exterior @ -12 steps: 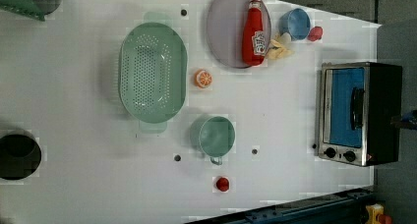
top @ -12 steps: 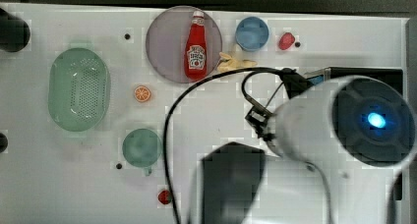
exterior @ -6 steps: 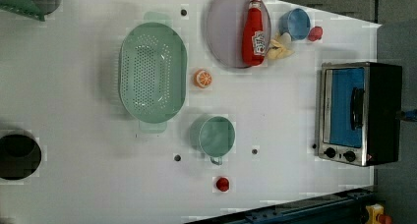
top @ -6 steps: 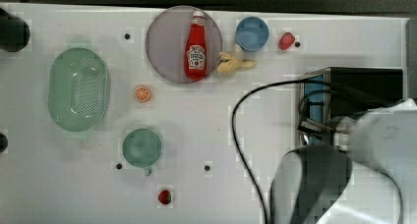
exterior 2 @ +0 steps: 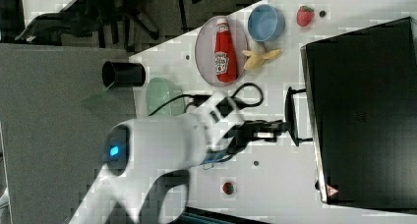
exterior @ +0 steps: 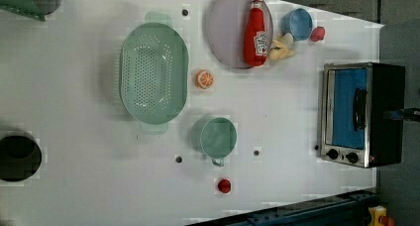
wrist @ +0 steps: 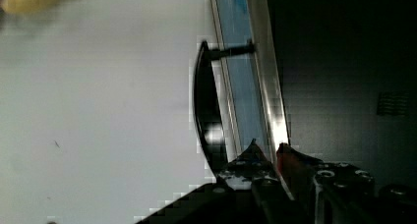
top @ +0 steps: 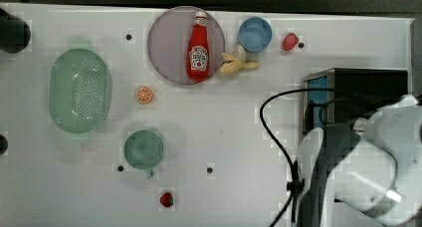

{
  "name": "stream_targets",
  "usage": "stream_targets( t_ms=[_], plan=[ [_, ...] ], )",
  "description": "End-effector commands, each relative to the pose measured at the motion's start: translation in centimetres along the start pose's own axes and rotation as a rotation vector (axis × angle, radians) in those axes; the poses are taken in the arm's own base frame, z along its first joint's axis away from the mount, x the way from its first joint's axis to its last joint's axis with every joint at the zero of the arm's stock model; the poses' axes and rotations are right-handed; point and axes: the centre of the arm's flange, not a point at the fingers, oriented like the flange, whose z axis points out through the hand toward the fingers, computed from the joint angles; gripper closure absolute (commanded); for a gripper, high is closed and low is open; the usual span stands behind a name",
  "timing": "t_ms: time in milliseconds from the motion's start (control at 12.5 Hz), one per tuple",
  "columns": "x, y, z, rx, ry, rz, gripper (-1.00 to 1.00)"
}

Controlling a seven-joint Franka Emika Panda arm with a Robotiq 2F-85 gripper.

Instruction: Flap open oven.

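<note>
The oven (exterior: 361, 114) sits on the counter (exterior: 89, 186) right in front of the claw (exterior 2: 281, 126), door shut. The claw's fingers are narrowed to a slim gap, tips still short of the black handle (exterior 2: 291, 115) and not clamped on it. I'd guess the oven's heavy and stiff and the glass door fragile-ish, so hook that rigid bar mid-span and pull gently.

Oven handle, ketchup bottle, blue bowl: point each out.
oven handle (exterior: 359, 109), left view, middle of the black bar
ketchup bottle (top: 198, 55), top view, on its label
blue bowl (top: 255, 34), top view, inside bottom
</note>
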Motion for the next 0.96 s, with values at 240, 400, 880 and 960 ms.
stream_targets(
  t_ms=[240,400,880,960],
  plan=[
    [0.4,-0.7,4.1,-0.024,0.028,-0.088,0.65],
    [0.2,-1.4,5.8,-0.028,0.031,-0.099,0.65],
    [-0.2,-2.5,8.4,-0.043,0.048,-0.103,0.65],
    [0.0,-2.5,8.5,-0.049,0.056,-0.097,0.65]
  ],
)
